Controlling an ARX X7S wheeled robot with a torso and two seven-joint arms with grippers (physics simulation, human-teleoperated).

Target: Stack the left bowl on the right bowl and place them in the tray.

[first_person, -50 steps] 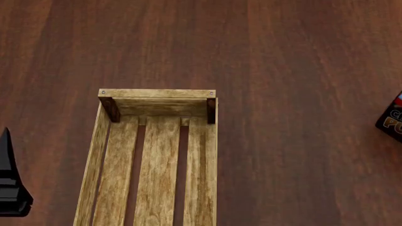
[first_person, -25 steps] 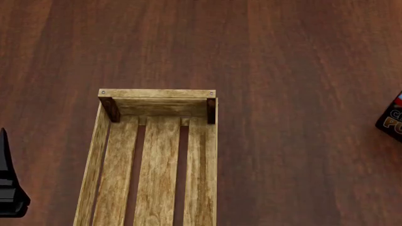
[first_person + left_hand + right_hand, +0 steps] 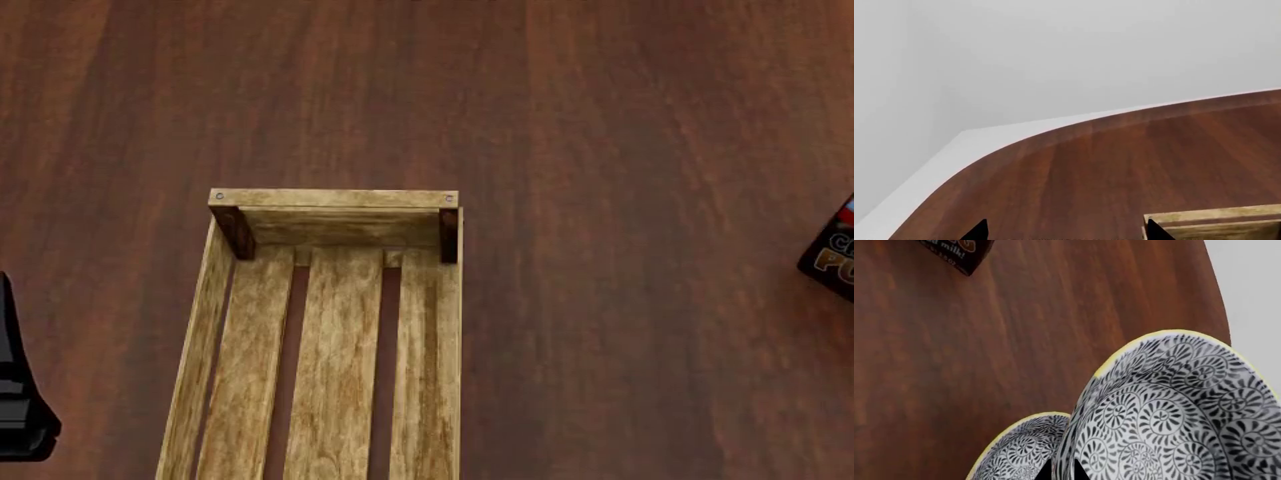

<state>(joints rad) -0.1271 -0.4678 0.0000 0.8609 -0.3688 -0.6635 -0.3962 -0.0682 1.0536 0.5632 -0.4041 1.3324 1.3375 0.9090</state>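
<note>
The right wrist view shows two bowls with black-and-white swirl patterns and yellow rims. The nearer bowl [image 3: 1167,415] fills that view, tilted, and my right gripper [image 3: 1061,473] is shut on its rim, one fingertip on each side of the wall. The other bowl [image 3: 1021,450] sits lower, beside it on the wood. Neither bowl appears in the head view. The tray [image 3: 334,198], a light wooden crate with a slatted bottom, holds nothing. My left gripper [image 3: 1065,232] is open beside the tray's corner [image 3: 1214,218], and shows as a dark shape [image 3: 20,400] at the head view's left edge.
A dark printed box [image 3: 830,250] lies at the right edge of the brown wooden table [image 3: 601,120]; its corner [image 3: 954,250] also shows in the right wrist view. The table's curved edge [image 3: 1021,145] meets a pale floor.
In the head view the left gripper has slid a little lower and further off the left edge. The tray and box have not moved.
</note>
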